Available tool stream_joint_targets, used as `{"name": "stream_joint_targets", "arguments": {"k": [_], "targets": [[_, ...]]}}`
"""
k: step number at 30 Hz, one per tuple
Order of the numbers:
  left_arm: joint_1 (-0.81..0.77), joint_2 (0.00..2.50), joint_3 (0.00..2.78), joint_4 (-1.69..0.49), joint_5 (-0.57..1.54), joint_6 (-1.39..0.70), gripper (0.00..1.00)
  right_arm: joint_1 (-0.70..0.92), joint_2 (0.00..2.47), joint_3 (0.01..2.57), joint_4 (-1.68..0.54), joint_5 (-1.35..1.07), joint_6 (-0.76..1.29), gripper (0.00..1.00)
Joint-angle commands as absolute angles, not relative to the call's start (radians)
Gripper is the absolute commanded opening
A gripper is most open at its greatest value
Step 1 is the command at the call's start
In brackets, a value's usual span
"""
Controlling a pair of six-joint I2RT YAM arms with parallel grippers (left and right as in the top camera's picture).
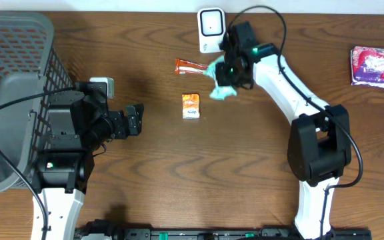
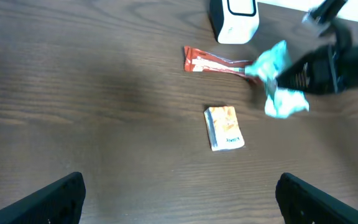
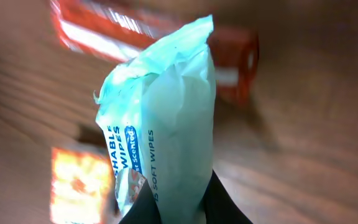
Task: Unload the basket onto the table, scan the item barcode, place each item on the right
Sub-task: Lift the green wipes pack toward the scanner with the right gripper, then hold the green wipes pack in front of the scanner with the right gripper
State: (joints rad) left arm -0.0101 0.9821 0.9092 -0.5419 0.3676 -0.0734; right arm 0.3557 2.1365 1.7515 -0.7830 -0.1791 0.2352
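Nearest on the wooden surface [image 1: 179, 173], the left end effector [image 1: 136, 119] hangs at the left with its jaws spread as wide as they go and nothing between them; its two dark fingers [image 2: 55, 199] show at the bottom corners of its own wrist view, and a grey mesh basket [image 1: 19, 27] stands just left of that arm. A little farther out, near the middle, a small orange packet [image 1: 191, 107] lies flat and alone. Beyond it and slightly right, the right end effector [image 1: 225, 81] is closed on a teal wipes pack [image 1: 224, 92]; the right wrist view shows the dark fingers [image 3: 225, 208] pinching one end of the pack, whose side reads "SOFT WIPES", and whether it clears the surface cannot be told. Just left of the pack lies a red snack wrapper [image 1: 191, 65]. Well off at the right edge sits a pink-and-white package [image 1: 374, 67]. Farthest, the white barcode scanner [image 1: 209, 30] lies flat just beyond the held pack, apart from it
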Motion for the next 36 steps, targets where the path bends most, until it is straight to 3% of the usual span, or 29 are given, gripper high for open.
{"name": "stream_joint_targets", "arguments": {"k": [1,22,36], "targets": [[-0.007,0.986,0.905,-0.541,0.373,-0.06,0.97,0.359,2.132,1.794,-0.756,-0.171,0.263,0.01],[-0.007,0.986,0.905,-0.541,0.373,-0.06,0.97,0.352,2.131,1.801,-0.669,-0.213,0.323,0.01],[-0.007,0.986,0.905,-0.541,0.373,-0.06,0.97,0.353,2.131,1.801,-0.336,-0.296,0.352,0.01]]}}
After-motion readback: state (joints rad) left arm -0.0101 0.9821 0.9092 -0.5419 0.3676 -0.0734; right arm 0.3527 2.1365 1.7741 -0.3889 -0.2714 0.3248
